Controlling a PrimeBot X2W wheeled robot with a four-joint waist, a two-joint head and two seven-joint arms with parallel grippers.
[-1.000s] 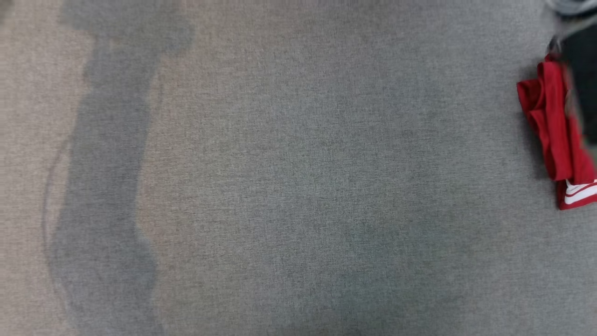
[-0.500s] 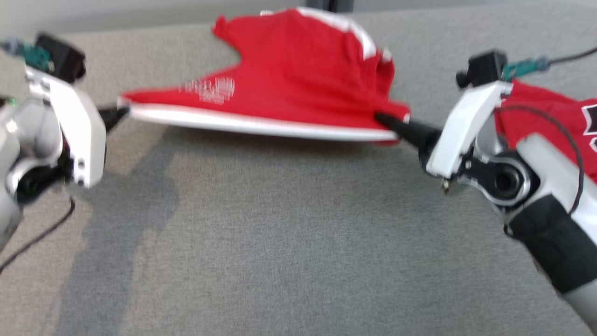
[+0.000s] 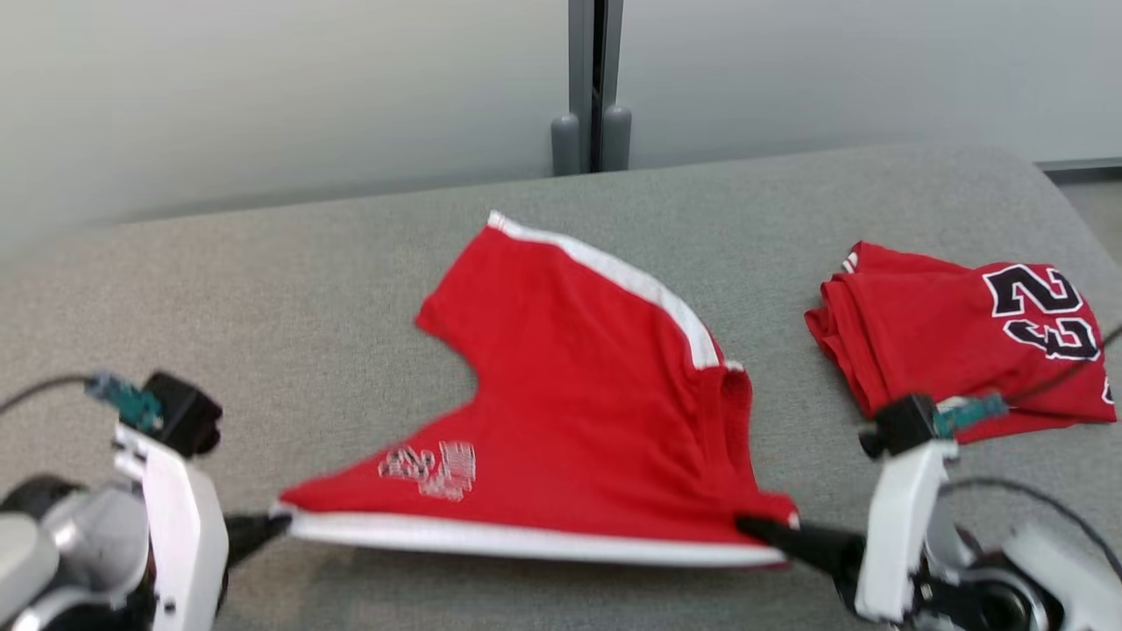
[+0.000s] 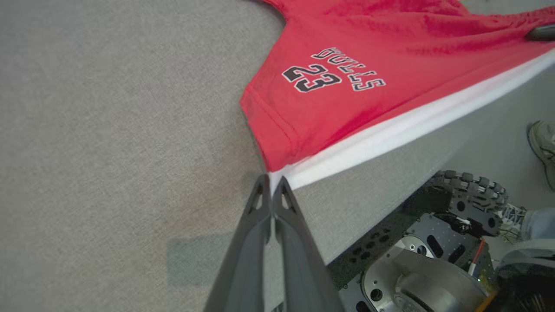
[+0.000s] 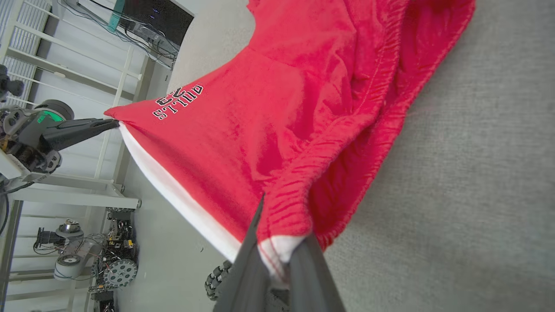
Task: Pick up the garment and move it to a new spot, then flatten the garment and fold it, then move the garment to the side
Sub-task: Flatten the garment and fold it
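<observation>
Since half a second ago the head camera has tipped up, so the wall has come into view and everything sits lower in the picture. The hold looks unchanged.

The red shorts hang stretched by their white-banded edge. The left end effector is pinched tight on one corner and the right end effector is clamped on the bunched waistband end. The far part of the shorts rests on the grey bench.

The left pinch takes only the very tip of the cloth, so a harder pull apart could tug it free. The gathered waistband may also set a crease when the shorts are laid flat, and the held edge is close to the bench's near side.

I count two red garments, the shorts and a folded one well to the right, along with two end effectors, one bench and one person's shoe.
</observation>
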